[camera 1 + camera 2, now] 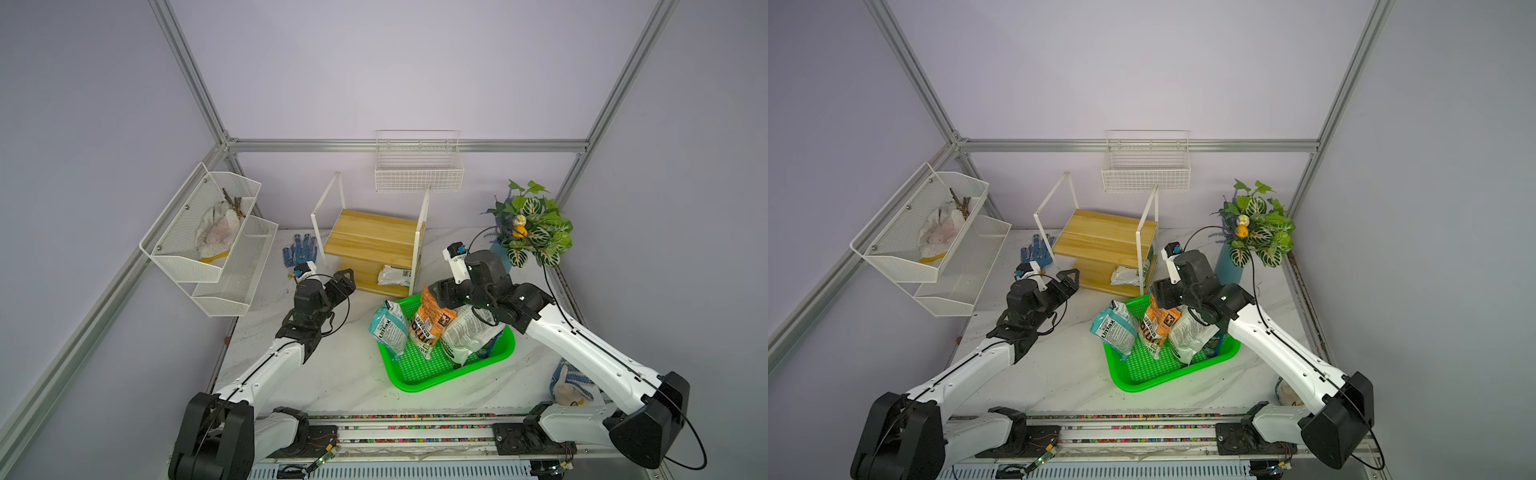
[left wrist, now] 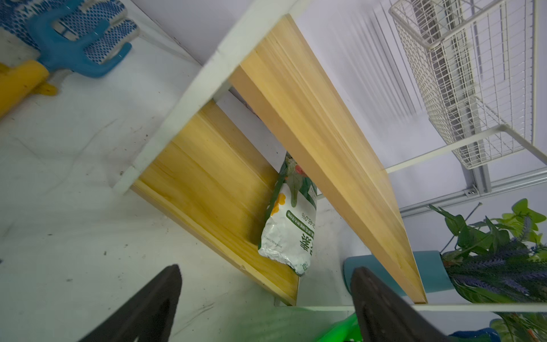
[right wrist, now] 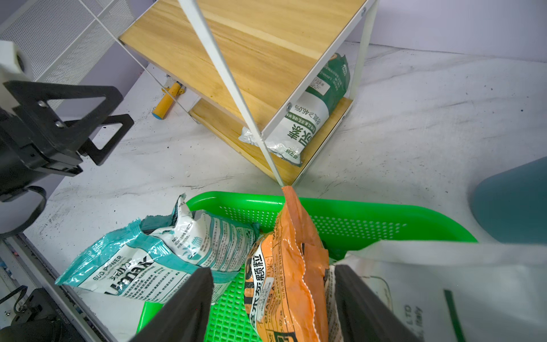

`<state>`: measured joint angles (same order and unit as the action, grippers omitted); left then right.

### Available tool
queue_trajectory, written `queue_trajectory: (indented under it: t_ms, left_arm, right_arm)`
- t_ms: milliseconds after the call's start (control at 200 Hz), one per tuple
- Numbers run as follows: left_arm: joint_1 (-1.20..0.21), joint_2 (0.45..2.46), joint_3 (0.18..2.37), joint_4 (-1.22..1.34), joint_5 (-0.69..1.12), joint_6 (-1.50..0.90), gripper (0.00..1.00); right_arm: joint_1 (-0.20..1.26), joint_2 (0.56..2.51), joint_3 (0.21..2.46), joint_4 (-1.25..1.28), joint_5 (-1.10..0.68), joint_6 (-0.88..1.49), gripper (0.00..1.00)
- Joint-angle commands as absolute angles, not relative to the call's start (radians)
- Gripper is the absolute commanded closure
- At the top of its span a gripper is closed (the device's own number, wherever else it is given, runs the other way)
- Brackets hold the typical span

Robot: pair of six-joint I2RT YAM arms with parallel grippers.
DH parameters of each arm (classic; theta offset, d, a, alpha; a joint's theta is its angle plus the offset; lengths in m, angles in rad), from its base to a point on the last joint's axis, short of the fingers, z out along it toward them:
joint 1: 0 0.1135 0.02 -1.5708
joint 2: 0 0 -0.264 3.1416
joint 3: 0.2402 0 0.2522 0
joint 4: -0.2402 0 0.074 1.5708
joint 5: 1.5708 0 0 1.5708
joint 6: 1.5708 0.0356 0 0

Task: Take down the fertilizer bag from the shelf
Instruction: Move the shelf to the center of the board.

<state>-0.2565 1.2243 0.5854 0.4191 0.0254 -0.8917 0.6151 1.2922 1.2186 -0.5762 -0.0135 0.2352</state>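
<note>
Left gripper (image 2: 266,271): jaws apart, nothing between them. It hangs just near-left of the shelf (image 1: 370,239), higher than the lower board.

Right gripper (image 3: 272,271): jaws apart over the green basket (image 1: 415,384). The top of the orange bag (image 3: 290,266) stands between them, with basket mesh showing in a gap on one side, so it is not clamped.

Fertilizer bag (image 3: 302,121): white and green, lying on the shelf's lower board at its right end, under the upper board.

Green basket: on the table, near-right of the shelf. It holds three bags: a teal bag (image 1: 388,328) leaning over the left rim, the orange bag in the middle and a white bag (image 1: 469,332) on the right.

Mesh rack (image 1: 208,241): on the left wall. Its upper tier holds a pale cloth-like item (image 1: 218,230) and brown twigs; what the cloth item is cannot be told.

Wire basket (image 1: 419,166): on the far wall, above the shelf.

Blue dotted gloves (image 1: 299,249) lie on the table left of the shelf, and a potted plant (image 1: 532,224) stands at the far right.
</note>
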Motion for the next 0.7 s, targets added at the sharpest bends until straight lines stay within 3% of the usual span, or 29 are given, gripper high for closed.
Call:
queue_trajectory:
  t_ms: [0,270,695]
  left_arm:
    - [-0.28,1.341,0.519,0.649,0.019,-0.976,0.15]
    - [-0.299,1.747,0.556,1.113,-0.011,-1.114,0.27]
    - [-0.331,1.948,0.743,1.149,0.027,-1.107,0.24]
  right_arm:
    - [0.615,1.27,1.215,-0.559,0.0,0.255,0.3]
    - [0.615,1.282,1.25,-0.595,0.0,0.245,0.3]
    - [0.614,1.346,1.302,-0.648,0.005,0.229,0.3]
